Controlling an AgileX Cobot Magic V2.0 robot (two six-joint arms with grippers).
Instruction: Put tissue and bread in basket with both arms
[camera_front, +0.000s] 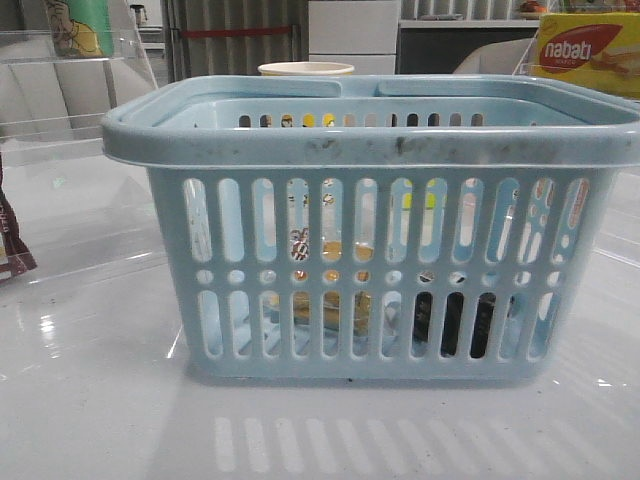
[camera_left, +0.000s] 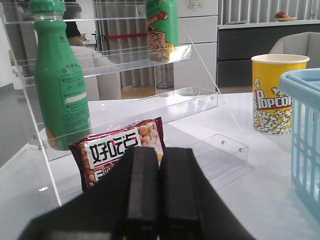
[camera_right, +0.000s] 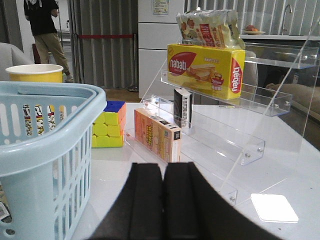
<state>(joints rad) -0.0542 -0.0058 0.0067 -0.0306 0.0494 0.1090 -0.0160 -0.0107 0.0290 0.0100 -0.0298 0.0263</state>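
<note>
The left gripper (camera_left: 159, 200) has its two black fingers pressed flat together with nothing between them, and it sits low over the white table (camera_left: 260, 195) to the left of the basket (camera_front: 370, 230). Just beyond its fingertips a maroon snack packet (camera_left: 120, 152) with white print leans against a clear plastic rack (camera_left: 125, 107), on which a tall green bottle (camera_left: 57, 80) stands at the left end and a second green bottle (camera_left: 162, 27) stands on a higher shelf. Farther off, a yellow popcorn cup (camera_left: 274, 95) stands on the table near the basket's far left corner. The right gripper (camera_right: 164, 200) is likewise closed tight on nothing, on the basket's right side. Ahead of it a second clear rack (camera_right: 225, 135) carries an orange box (camera_right: 156, 134) on the lowest step, a dark upright pack (camera_right: 183, 107) above that, and a yellow wafer box (camera_right: 205, 67) higher up with a multipack of snacks (camera_right: 207, 25) on top; a colour cube (camera_right: 110, 127) rests on the table between rack and basket. The light-blue basket stands in the middle of the table. Through its near slots the bread (camera_front: 335, 305) shows on the floor at centre, and the tissue (camera_front: 450, 322) lies just right of it, also on the floor.
</note>
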